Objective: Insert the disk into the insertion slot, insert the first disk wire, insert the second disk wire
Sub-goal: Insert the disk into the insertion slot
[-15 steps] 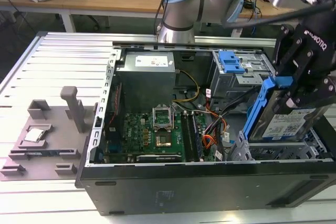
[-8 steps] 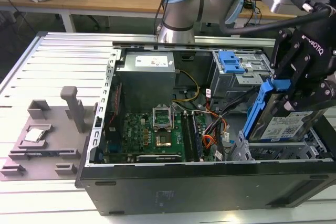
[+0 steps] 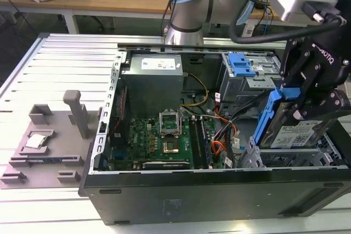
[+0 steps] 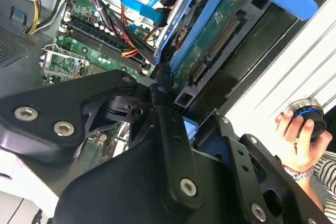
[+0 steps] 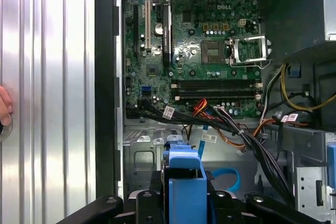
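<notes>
A slotted metal table point(image 3: 60, 64) is seen in the exterior view, and an open black computer case point(image 3: 208, 201) is laid on it. The arm point(image 3: 189, 4) is bent over the case from the top of the frame. At the exterior view's right, the black gripper point(image 3: 299, 114) is clenched on the disk point(image 3: 290, 134), which is held tilted at the mouth of the insertion slot point(image 3: 251, 158), in the lower right corner of the case; whether the cage is touched cannot be told. The disk is shown as a flat silver drive with a white label, framed by a bright blue plastic carrier point(image 3: 272, 114). The slot is a silver-grey sheet-metal cage with holes in its wall. In the second wrist view the other face of the disk is shown, with a green circuit board point(image 4: 226, 19), and a person's hand point(image 4: 296, 142) is laid on a round knob point(image 4: 307, 115) outside the case. In the first wrist view the carrier's blue handle point(image 5: 185, 179) is seen, with the motherboard point(image 5: 194, 51) and a bundle of wires point(image 5: 249, 137) beyond it.
</notes>
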